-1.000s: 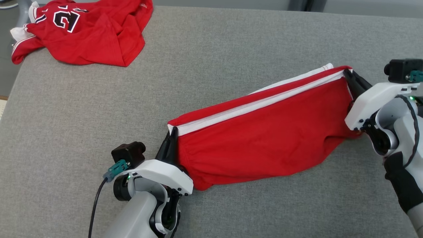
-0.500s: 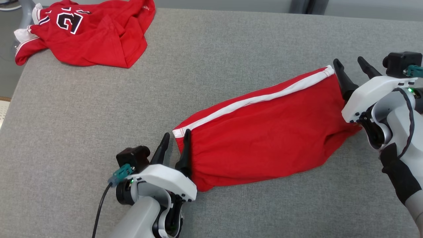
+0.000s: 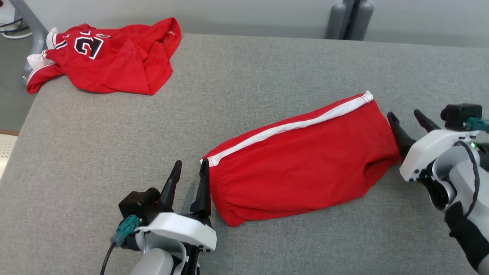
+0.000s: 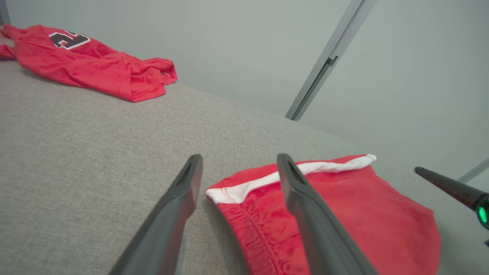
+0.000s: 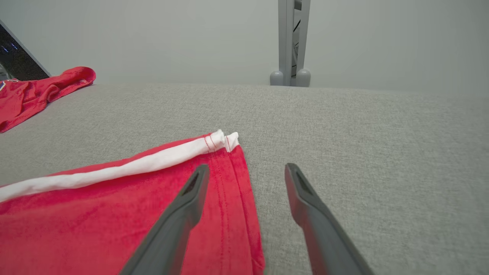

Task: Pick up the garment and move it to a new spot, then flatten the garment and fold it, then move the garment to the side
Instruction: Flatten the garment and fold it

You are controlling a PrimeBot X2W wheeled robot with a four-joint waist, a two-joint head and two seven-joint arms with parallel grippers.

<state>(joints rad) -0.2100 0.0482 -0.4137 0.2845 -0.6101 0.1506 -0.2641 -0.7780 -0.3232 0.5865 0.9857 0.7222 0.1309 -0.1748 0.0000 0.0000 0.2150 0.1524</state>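
At the far corner of the grey cloth-covered desk (image 3: 244, 76), around 10 o'clock from the robot, a crumpled red jersey (image 3: 107, 57) with a black and white number lies in a heap. One sleeve of it hangs over the edge.

Nearer, at about 7 o'clock, the left gripper (image 3: 191, 161) is low over the desk and its fingers point away from the robot. They are spread apart with nothing between them. The finger nearer the cloth is just at the white corner of the red shorts (image 3: 301, 160); I cannot tell if it touches. The left wrist view also shows this gripper (image 4: 238, 156) apart, with the gathered waist of the shorts (image 4: 344, 214) just under its right finger.

The shorts lie flat on the desk, a little to the right of its middle. Their length runs from 8 o'clock to 2 o'clock, and a white stripe follows the far long edge.

At 3 o'clock the right gripper (image 3: 403, 113) is beside the other end of the shorts, also wide and holding nothing. In the right wrist view (image 5: 247, 166) its left finger is over the hem of the shorts (image 5: 95, 214) and its right finger is over bare desk.

Behind the desk, at 1 o'clock, stands a grey post (image 3: 349, 19).
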